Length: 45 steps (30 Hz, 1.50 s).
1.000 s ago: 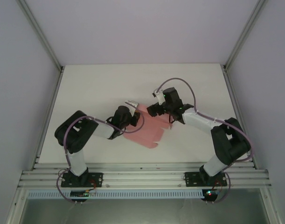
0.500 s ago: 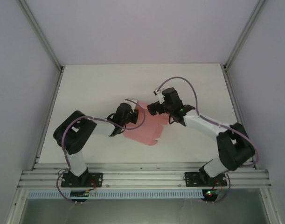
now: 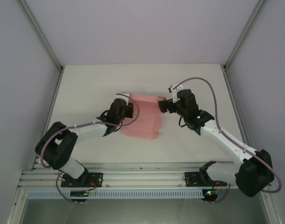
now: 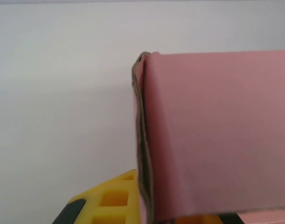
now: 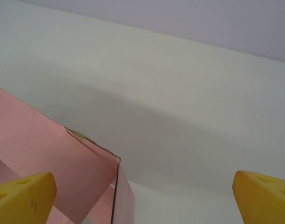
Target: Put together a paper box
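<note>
**Arms have reached further out, box now square to the counter**

Top external: both arms have stretched forward since a second ago. The right elbow has swung out to the right and the left forearm lies longer and lower. The paper box [image 3: 143,119] has turned from diagonal to roughly square with the counter [image 3: 86,88] edges and sits near mid-counter. Its far strip stands up as a low wall; the rest lies flat toward the bases. The left fingers [image 3: 126,98] are at the wall's far-left corner and the right fingers [image 3: 162,101] at its far-right corner, so the wall runs between them. I can't read the spread of either pair from up here.

Left wrist: the paper box [image 4: 217,135] fills the right half. A folded vertical edge with doubled layers runs down the middle. One yellow tip of the left fingers [image 4: 109,203] sits at the bottom, just left of that fold. The other is behind the pink panel, with a sliver of yellow under its lower edge. The fold sits between the two, and they pinch it.

Right wrist: the right fingers [image 5: 21,196] are spread wide, with tips in the bottom-left and bottom-right corners. A corner of the paper box [image 5: 49,154] points up between them, nearer the left tip, which overlaps the pink panel. The right tip is well apart from it, over bare counter. Two walls meet at that corner with a pocket between them, but too little of the inside shows to tell what's in it.
</note>
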Motion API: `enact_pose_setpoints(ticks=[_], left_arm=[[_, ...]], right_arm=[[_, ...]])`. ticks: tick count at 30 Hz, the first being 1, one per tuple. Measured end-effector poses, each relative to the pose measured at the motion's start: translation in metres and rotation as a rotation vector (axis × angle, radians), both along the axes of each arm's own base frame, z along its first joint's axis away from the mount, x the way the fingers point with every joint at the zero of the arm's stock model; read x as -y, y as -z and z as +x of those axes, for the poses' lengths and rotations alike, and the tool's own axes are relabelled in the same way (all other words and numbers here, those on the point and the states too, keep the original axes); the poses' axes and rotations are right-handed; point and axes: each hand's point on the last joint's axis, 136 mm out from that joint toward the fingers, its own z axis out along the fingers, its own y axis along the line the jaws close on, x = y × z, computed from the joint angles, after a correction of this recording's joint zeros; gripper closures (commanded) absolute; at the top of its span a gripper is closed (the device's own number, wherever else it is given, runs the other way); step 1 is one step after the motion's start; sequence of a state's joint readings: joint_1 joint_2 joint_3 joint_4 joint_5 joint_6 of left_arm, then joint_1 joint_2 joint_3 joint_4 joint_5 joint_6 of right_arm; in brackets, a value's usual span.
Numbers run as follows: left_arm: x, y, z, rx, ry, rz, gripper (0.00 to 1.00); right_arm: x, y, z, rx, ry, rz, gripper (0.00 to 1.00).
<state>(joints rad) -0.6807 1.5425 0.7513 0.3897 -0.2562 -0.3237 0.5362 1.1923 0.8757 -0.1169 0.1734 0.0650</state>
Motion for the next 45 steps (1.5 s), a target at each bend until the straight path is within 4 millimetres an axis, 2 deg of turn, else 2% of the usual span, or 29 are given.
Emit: enact_pose_setpoints(ticks=[4,7,12,16,20,23,26,30,34,40,45], left_arm=[[0.003,0.002,-0.003,-0.021,0.017,-0.018,1.0],[0.007,0.0,-0.006,-0.03,0.034,-0.041,1.0],[0.011,0.001,-0.008,-0.053,0.044,-0.082,1.0],[0.013,0.0,-0.008,-0.063,0.048,-0.11,1.0],[0.012,-0.004,-0.009,-0.061,0.043,-0.117,1.0],[0.004,-0.012,-0.01,-0.055,0.004,-0.117,1.0],[-0.005,-0.021,-0.011,-0.047,-0.032,-0.118,1.0],[-0.011,-0.029,-0.011,-0.053,-0.066,-0.117,1.0],[-0.012,-0.035,-0.011,-0.056,-0.073,-0.12,1.0],[-0.011,-0.035,-0.013,-0.065,-0.064,-0.119,1.0],[-0.01,-0.032,-0.016,-0.08,-0.054,-0.116,1.0]], right_arm=[[-0.002,0.025,0.003,-0.065,0.004,-0.005,0.01],[-0.012,0.034,0.004,-0.084,-0.025,0.032,0.01],[-0.029,0.03,0.005,-0.053,-0.092,0.154,0.02],[-0.032,0.03,0.003,-0.025,-0.105,0.234,0.01],[-0.02,0.024,-0.003,0.006,-0.06,0.24,0.01],[0.001,0.018,-0.011,0.019,0.021,0.227,0.01],[0.019,0.022,-0.022,0.004,0.093,0.216,0.01],[0.036,0.055,-0.041,-0.077,0.158,0.199,0.01],[0.044,0.089,-0.052,-0.152,0.187,0.173,0.01],[0.039,0.098,-0.042,-0.148,0.188,0.16,0.01],[0.032,0.088,-0.022,-0.085,0.169,0.132,0.01]])
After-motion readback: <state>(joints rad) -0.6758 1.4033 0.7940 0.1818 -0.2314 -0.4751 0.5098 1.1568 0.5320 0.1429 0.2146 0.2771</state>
